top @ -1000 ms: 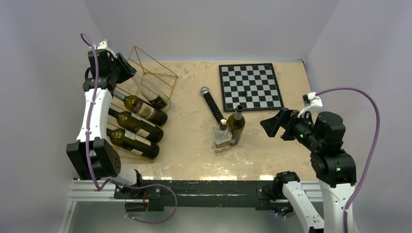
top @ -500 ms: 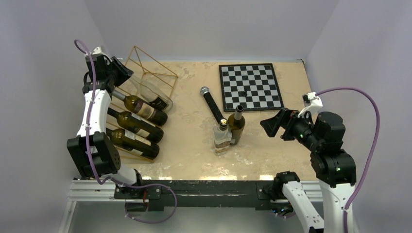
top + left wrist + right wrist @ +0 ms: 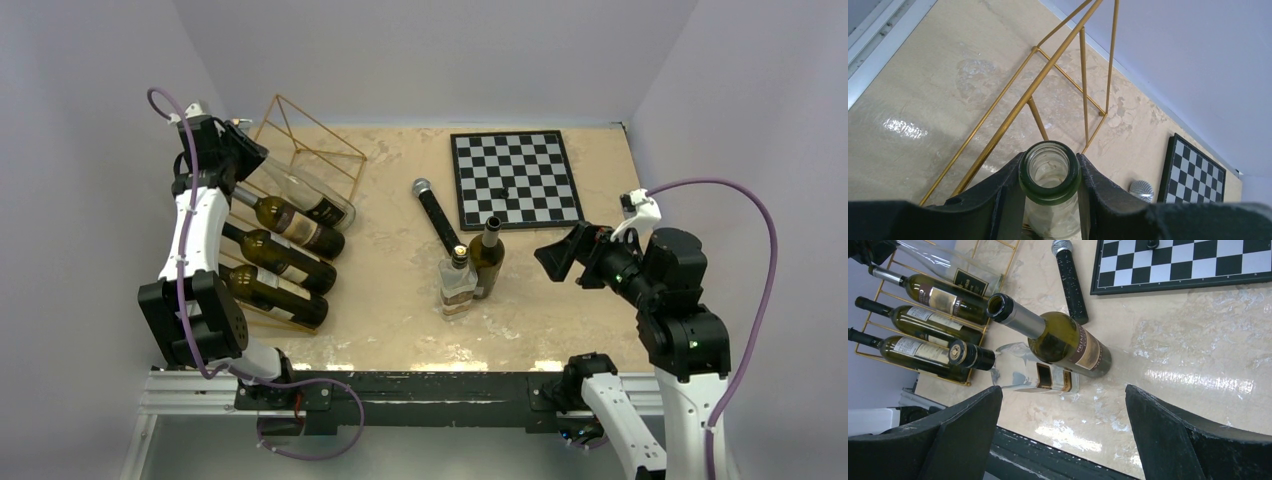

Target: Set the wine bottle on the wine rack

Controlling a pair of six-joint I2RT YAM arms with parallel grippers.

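The gold wire wine rack (image 3: 305,138) stands at the table's far left and holds three dark wine bottles (image 3: 285,260). My left gripper (image 3: 240,158) is shut on the neck of a clear glass wine bottle (image 3: 305,197), which lies slanted across the rack above the others. The left wrist view shows the open green-rimmed bottle mouth (image 3: 1049,167) clamped between my fingers (image 3: 1007,192), with rack bars (image 3: 1023,102) behind. My right gripper (image 3: 562,255) is wide open and empty, at the right, apart from the standing bottles.
A dark olive wine bottle (image 3: 487,260) and a clear square bottle (image 3: 458,285) stand mid-table. A black microphone (image 3: 437,215) lies behind them. A black-and-white chessboard (image 3: 515,180) lies at the back right. The left wall is close to my left arm.
My left gripper has pulled back and left with the clear bottle's neck, laying the bottle lower and flatter along the rack. The right arm has barely moved.
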